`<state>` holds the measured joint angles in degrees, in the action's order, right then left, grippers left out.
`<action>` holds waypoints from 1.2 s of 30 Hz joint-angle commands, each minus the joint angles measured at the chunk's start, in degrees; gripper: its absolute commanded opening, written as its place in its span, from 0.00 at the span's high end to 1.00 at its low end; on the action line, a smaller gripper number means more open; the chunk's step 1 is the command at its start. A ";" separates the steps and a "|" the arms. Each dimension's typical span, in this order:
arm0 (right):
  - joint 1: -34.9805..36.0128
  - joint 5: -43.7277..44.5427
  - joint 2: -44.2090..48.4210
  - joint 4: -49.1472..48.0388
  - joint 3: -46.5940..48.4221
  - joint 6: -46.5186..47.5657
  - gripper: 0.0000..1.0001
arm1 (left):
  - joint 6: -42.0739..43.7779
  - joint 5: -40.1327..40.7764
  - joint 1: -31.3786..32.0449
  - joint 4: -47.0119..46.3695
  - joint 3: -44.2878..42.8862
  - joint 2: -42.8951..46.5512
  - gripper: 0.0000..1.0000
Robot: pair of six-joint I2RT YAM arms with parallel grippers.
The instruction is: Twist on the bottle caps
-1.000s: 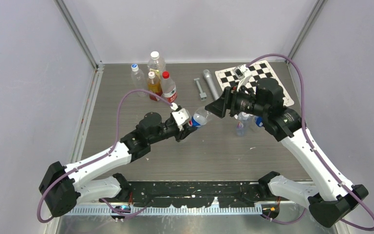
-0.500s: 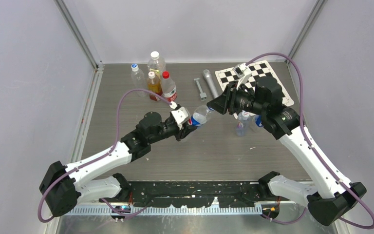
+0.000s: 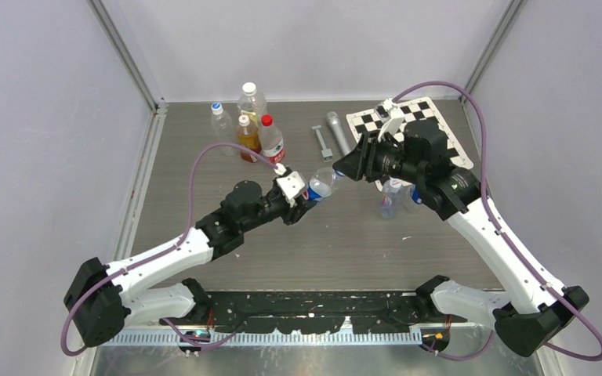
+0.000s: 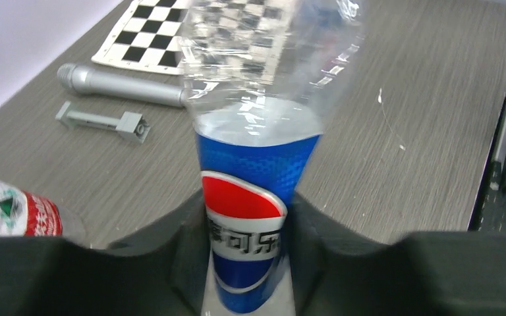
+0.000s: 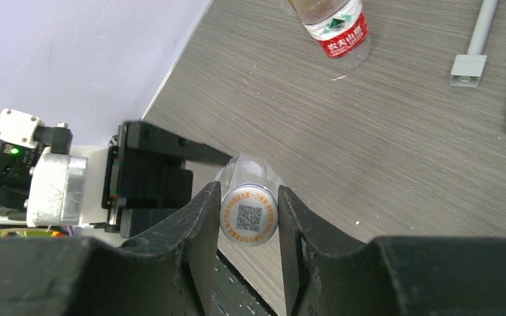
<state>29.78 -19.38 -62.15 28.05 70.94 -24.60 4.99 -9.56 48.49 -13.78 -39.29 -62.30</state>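
A clear bottle with a red-white-blue Pepsi-style label (image 3: 321, 186) (image 4: 250, 197) is held off the table, tilted with its neck toward the right arm. My left gripper (image 3: 304, 200) (image 4: 247, 214) is shut on its labelled body. A white cap (image 5: 248, 216) with a printed code sits on the bottle's mouth. My right gripper (image 3: 343, 168) (image 5: 248, 201) is shut on that cap, one finger pressing each side. Two more small clear bottles (image 3: 388, 200) (image 3: 415, 194) stand on the table under the right arm, partly hidden by it.
At the back left stand a blue-capped clear bottle (image 3: 219, 119), a larger white-capped bottle (image 3: 252, 98), an amber-liquid bottle (image 3: 244, 135) and a red-capped bottle (image 3: 271, 141). A silver cylinder (image 3: 339, 133), a small grey tool (image 3: 321, 142) and a checkerboard (image 3: 439, 125) lie at the back.
My right gripper has closed on the white cap. The left gripper has kept hold of the bottle.
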 commanded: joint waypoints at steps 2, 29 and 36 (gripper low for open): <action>0.28 3.34 0.34 2.42 2.00 2.16 1.00 | 0.19 6.50 -0.24 -3.78 -1.18 0.94 0.26; 0.36 20.96 -2.63 12.18 2.34 26.88 1.00 | 2.19 35.04 -6.38 24.22 2.36 21.85 0.00; 0.57 20.54 -1.84 8.21 -3.55 27.49 0.99 | 2.53 36.45 -6.39 22.79 2.74 22.47 0.00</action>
<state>29.89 0.03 -64.88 41.04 69.47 1.45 7.09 24.32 42.35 9.89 -36.45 -40.73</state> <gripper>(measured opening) 0.400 0.994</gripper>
